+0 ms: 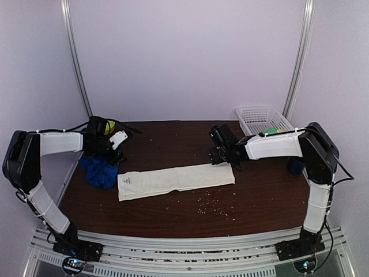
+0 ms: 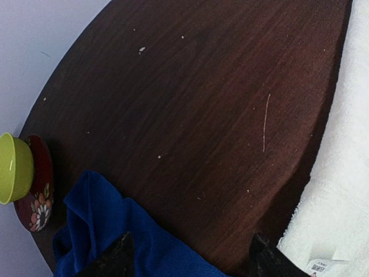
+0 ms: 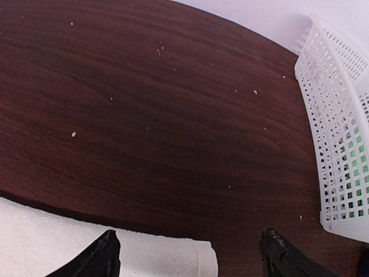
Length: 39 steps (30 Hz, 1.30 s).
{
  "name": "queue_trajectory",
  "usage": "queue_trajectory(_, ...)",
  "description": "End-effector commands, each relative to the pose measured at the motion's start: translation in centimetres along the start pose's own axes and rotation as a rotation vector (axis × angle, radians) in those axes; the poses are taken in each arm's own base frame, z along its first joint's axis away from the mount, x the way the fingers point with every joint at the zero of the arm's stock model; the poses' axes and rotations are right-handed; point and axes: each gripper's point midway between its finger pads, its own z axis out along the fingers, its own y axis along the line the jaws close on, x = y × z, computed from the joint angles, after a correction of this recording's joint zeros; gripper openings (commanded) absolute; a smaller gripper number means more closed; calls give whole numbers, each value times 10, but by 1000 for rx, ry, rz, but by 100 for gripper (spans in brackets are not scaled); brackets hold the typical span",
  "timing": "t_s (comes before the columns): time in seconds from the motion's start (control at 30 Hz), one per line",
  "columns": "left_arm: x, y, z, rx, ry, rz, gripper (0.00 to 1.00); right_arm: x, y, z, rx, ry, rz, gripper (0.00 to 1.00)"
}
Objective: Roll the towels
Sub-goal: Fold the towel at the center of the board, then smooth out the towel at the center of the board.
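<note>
The white towel [image 1: 176, 179] lies flat as a long folded strip across the middle of the table. The blue towel [image 1: 101, 170] sits crumpled at its left end. My left gripper [image 1: 115, 154] hovers open over the gap between the two. In the left wrist view the blue towel [image 2: 115, 231] lies under one fingertip, the white towel [image 2: 340, 190] beside the other, and the left gripper [image 2: 193, 257] holds nothing. My right gripper [image 1: 218, 154] is open just above the strip's right end. In the right wrist view the white towel [image 3: 144, 254] ends between the empty fingers of the right gripper [image 3: 190, 249].
A white mesh basket [image 1: 262, 120] stands at the back right, close to the right gripper, its wall [image 3: 340, 144] filling the right wrist view's edge. A green bowl [image 2: 11, 167] and a red flowered bowl [image 2: 37, 196] sit at the table's left edge. Crumbs [image 1: 213, 205] dot the front.
</note>
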Motion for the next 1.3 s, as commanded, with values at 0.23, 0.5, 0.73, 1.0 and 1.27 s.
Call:
queue_trajectory(0.23,27,-13,21,-143,140,41,70,21,-1,32,82,60,0,84)
queue_trajectory(0.5,23,-36,25,-133,127,95,73,24,-9,40,96,61,32,84)
queue_trajectory(0.73,37,-46,29,-173,184,156,77,39,-16,52,128,103,11,84)
queue_trajectory(1.0,53,-29,18,-303,239,187,83,55,-21,63,165,149,-30,85)
queue_trajectory(1.27,37,-31,-3,-295,160,159,97,58,-32,77,224,169,-51,85)
